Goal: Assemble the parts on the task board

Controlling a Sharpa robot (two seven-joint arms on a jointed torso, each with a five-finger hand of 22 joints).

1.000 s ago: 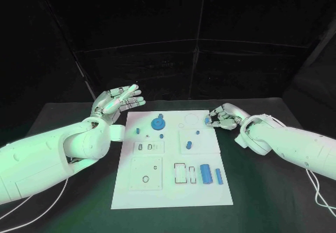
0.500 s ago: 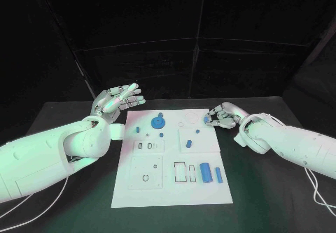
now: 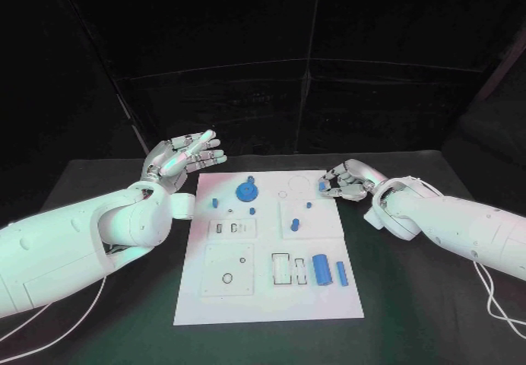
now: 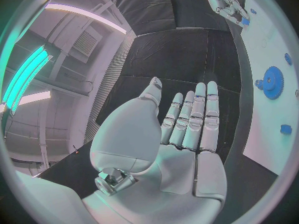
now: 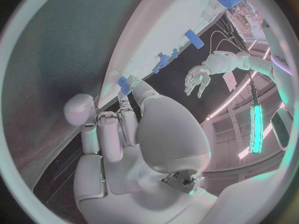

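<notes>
The white task board [image 3: 270, 300] lies in the middle of the table. On it are a blue gear [image 3: 248, 192], several small blue parts such as a peg [image 3: 295, 224], and a blue cylinder [image 3: 321, 270] beside a slimmer blue bar [image 3: 341, 274]. My left hand [image 3: 182, 157] is raised beyond the board's far left corner, open, palm facing sideways and fingers spread [image 4: 190, 119]. My right hand [image 3: 349, 182] hovers at the board's far right corner with its fingers curled, pinching a small blue part [image 3: 324, 185] at its fingertips [image 5: 124, 84].
Black table [image 3: 427, 304] surrounds the board on both sides. Near the board's front are rectangular recesses [image 3: 289, 270] and a square plate with holes [image 3: 230, 270]. A round recess [image 3: 298, 182] lies just beside the right hand.
My right hand has edged slightly towards the board's far right corner with the small blue part. The left hand has stayed where it was.
</notes>
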